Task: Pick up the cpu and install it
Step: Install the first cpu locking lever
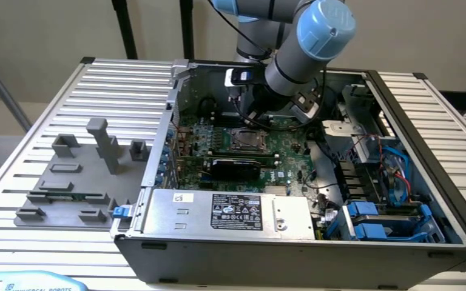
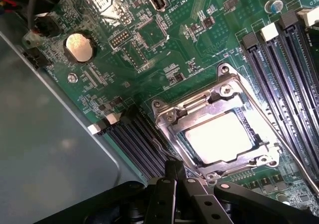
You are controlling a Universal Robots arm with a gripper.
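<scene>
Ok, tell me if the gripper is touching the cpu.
Apart. In the wrist view the shut gripper ends above the socket's metal frame, with the cpu lying in that frame, its silver top bare and nothing on it.

The cpu (image 2: 220,140) lay flat in the motherboard socket (image 2: 217,126), its shiny silver top facing up, framed by the socket's metal bracket, on the green board.

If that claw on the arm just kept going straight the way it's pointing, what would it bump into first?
Most likely the metal socket frame on the motherboard, or the cpu seated inside it. The shut gripper points down at the frame's near edge. Depth is hard to judge, so which it meets first is uncertain.
</scene>
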